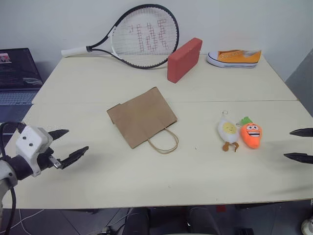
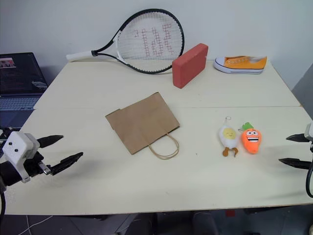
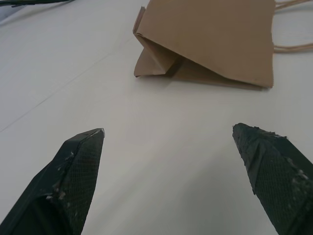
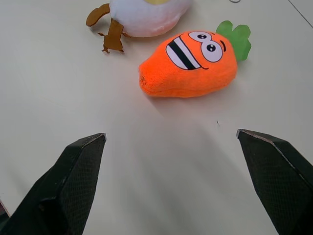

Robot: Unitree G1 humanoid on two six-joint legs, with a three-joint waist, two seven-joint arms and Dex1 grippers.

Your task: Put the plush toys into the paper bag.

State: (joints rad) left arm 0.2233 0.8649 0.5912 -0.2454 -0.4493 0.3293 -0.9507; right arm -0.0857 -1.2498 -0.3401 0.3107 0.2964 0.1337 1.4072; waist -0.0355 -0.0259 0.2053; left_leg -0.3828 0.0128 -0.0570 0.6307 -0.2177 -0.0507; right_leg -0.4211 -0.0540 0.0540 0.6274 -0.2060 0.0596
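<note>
On my left side, the left gripper (image 1: 63, 145) hangs over the near left part of the table (image 1: 146, 171), fingers spread wide with nothing between them. Ahead of it and off to its right lies the paper bag (image 1: 142, 116), flat on its side, folded bottom toward this gripper, twine handles (image 1: 164, 140) toward the near edge. I judge nothing has started: the bag is collapsed, so its mouth needs lifting open first, probably by this hand.

Further right, the egg plush (image 1: 228, 130) and carrot plush (image 4: 188, 63) lie side by side, just about touching, well apart from the bag. The right gripper (image 1: 298, 145) sits just beyond the carrot on its far-right side, jaws fully apart and empty, pointed at it. The next move there looks like a short reach inward to close on the carrot.

Bare tabletop lies between bag and toys. The racket (image 1: 132, 36), red block (image 1: 184, 59) and sneaker (image 1: 234, 58) sit along the far edge, well away from both hands.
</note>
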